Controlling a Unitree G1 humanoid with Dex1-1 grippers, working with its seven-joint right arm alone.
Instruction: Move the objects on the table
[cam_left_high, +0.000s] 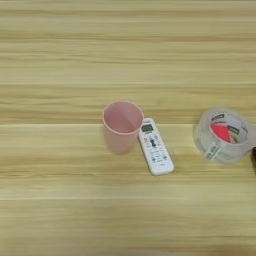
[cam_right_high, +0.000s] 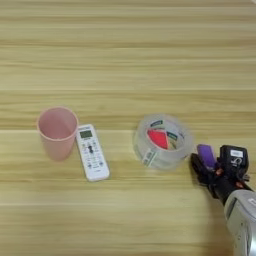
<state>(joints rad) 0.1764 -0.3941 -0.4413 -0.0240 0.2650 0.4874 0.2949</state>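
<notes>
While the cup (cam_right_high: 57, 131) stands upright touching the remote (cam_right_high: 91, 158), the tape (cam_right_high: 162, 141) lies to their right. Right of it, the gripper (cam_right_high: 212, 161) is closing its fingers around the purple block (cam_right_high: 205, 154).

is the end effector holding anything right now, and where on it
It looks like the right end effector is still closing on the small purple block's lower end, beside the tape roll; the contact itself is hard to confirm.

Black two-fingered end effector (cam_right_high: 210, 167) on a blocky black housing, small white label patch on its top face, orange-red accents at the joints. Rounded silver-grey metallic forearm shell (cam_right_high: 242, 220) behind it. No cables or screws discernible.
</notes>
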